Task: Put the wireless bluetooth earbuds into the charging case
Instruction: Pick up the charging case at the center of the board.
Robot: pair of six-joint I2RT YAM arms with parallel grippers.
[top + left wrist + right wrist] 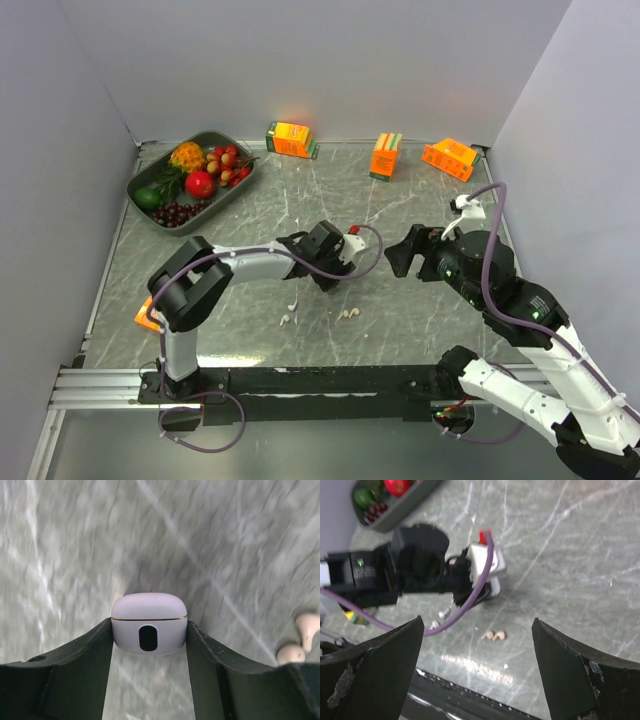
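At the near edge, the two arm bases are bolted to a black rail [330,380], and a small orange object [144,316] lies half hidden beside the left arm. Just beyond the rail, on the grey marbled surface [420,320], two stubby pale-beige earbuds [348,314] lie touching each other. Two smaller white pieces [290,311] lie a little to their left, too small to make out in detail. All of these are loose on the surface, outside the case. Just past them, the left fingers [95,652] pinch a rounded white charging case [149,625] from both sides. Its lid is closed along a thin gold seam, and its front has a dark oval mark but no readable writing. The stubby earbuds sit low at the right edge of the left wrist view, near the case but apart from it. The right fingers [390,660] are spread wide with nothing between them, hanging above the surface to the right of the left wrist and facing it. Farther back on the left, a dark tray [222,196] holds mixed fruit. Along the far wall stand three orange juice cartons [385,155], their print too small to read.
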